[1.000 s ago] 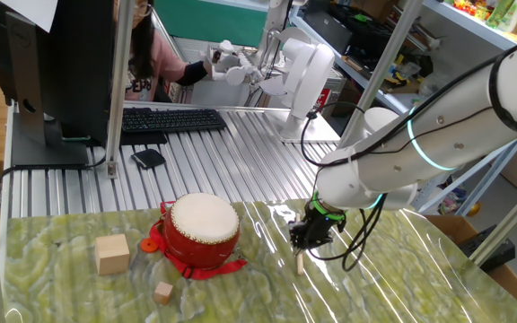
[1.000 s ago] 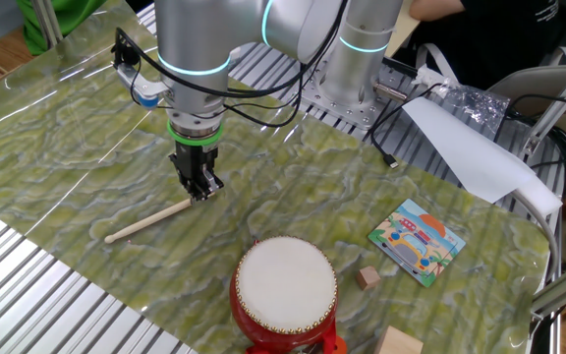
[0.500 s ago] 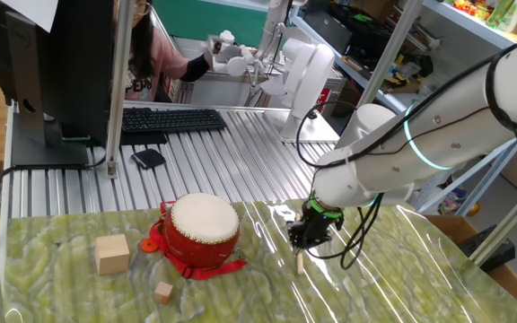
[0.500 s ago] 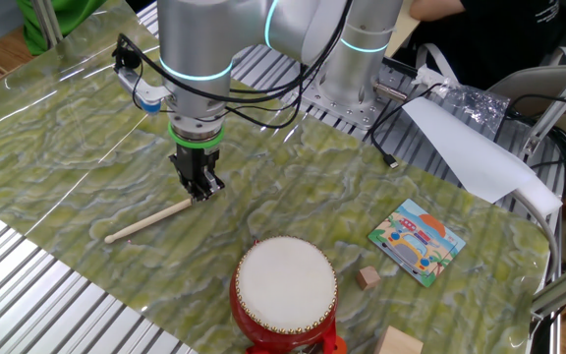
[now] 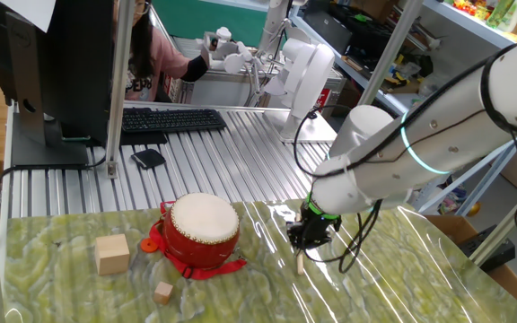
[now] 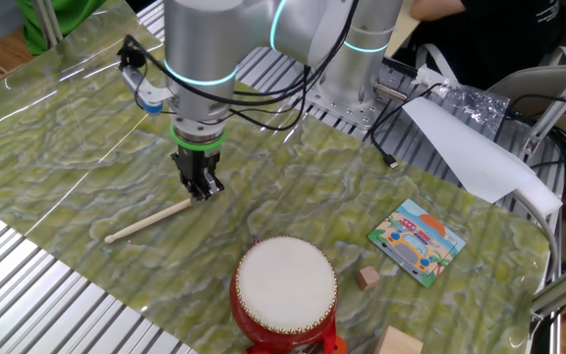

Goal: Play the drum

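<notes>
- The gripper [image 6: 200, 191] points straight down at the green wavy mat [image 6: 67, 147] on the table.
- Its two black fingers are pressed together on one end of a thin wooden stick [image 6: 146, 220].
- The rest of the stick lies flat on the mat and points away from the gripper.
- In one fixed view the gripper [image 5: 309, 239] sits low over the mat, and only a short bit of the stick [image 5: 300, 263] peeks out under it.
- The drum [image 6: 284, 296] is red with a flat cream-white top.
- It stands upright on the mat, near the gripper but not touching it.
- In one fixed view the drum [image 5: 203, 230] sits on red ribbon that spreads out around its bottom.
- A big wooden cube [image 5: 112, 253] sits just beside the drum, on the side away from the gripper.
- A small wooden cube [image 5: 162, 292] lies near the big one, close to the drum's ribbon.
- In the other fixed view a small cube [image 6: 367, 277] lies near the drum, and a colorful picture card [image 6: 418, 241] lies flat just beyond it.
- The big white robot arm [image 5: 420, 135] reaches down to the gripper, with a glowing blue-green ring on it.
- Behind the mat there is a black keyboard [image 5: 170, 119] on the ridged metal table top.
- A person in a pink top [image 5: 155, 65] sits behind the keyboard.
</notes>
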`<state>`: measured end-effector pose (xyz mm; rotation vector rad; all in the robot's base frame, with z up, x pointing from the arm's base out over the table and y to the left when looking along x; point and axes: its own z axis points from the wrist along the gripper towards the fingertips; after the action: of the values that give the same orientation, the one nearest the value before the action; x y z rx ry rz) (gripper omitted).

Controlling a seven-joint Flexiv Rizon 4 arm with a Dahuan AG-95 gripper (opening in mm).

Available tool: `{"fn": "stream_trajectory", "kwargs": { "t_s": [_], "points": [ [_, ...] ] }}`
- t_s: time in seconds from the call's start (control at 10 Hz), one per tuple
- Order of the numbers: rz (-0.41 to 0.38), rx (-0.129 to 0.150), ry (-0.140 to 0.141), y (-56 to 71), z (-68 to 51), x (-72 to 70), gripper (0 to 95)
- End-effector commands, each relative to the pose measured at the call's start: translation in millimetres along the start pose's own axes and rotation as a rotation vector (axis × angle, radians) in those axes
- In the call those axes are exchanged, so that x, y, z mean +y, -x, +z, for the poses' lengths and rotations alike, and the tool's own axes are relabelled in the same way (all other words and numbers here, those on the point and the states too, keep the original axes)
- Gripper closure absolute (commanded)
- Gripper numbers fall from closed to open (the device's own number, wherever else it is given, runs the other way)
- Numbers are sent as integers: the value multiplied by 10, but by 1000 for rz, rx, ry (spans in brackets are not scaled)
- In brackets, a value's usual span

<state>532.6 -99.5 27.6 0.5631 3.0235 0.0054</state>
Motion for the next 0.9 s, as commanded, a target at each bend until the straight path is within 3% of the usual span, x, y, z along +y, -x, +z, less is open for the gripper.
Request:
{"fn": "stream_trajectory", "kwargs": {
  "t_s": [0.1, 0.6, 0.8, 0.9],
  "points": [
    [-7, -7, 2, 16, 33, 4, 950],
    [25, 0, 4, 16, 33, 4, 950],
    [29, 16, 13, 16, 33, 4, 950],
    [29, 21, 17, 16, 33, 4, 760]
  ]
}}
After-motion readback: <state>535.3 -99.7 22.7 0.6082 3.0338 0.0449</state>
